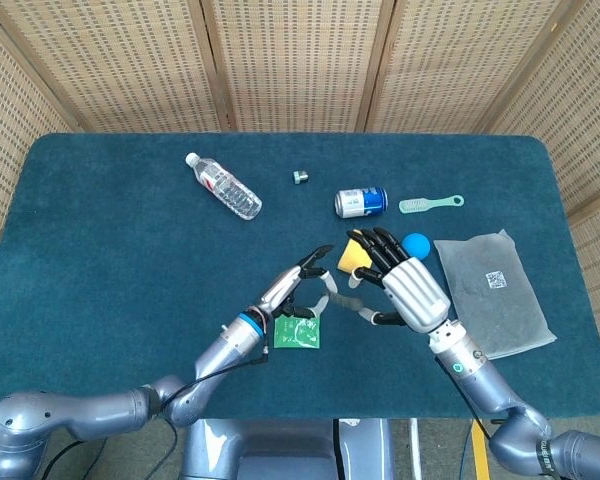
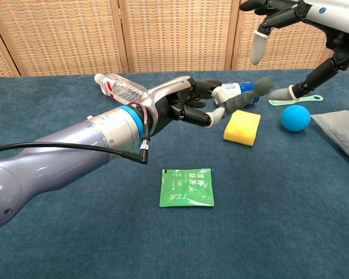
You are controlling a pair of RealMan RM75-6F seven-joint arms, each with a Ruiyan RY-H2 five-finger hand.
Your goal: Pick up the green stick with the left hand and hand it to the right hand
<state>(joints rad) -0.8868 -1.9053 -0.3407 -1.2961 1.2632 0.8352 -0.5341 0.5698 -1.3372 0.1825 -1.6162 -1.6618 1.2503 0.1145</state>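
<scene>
The green stick (image 1: pixel 346 300) (image 2: pixel 247 96) is a short grey-green rod, held above the table. My left hand (image 1: pixel 298 285) (image 2: pixel 183 107) pinches its near end between thumb and fingers, and its free end points right. My right hand (image 1: pixel 405 285) (image 2: pixel 323 23) is open just right of that end, fingers spread. In the chest view a fingertip hangs above the stick's tip and the thumb lies just beyond it. I see no contact between the right hand and the stick.
A green tea packet (image 1: pixel 298 333) lies under the left hand. A yellow sponge (image 1: pixel 352 252), blue ball (image 1: pixel 416 242), can (image 1: pixel 361 201), green brush (image 1: pixel 430 204) and plastic bag (image 1: pixel 495 290) lie to the right. A water bottle (image 1: pixel 223 186) lies at the far left.
</scene>
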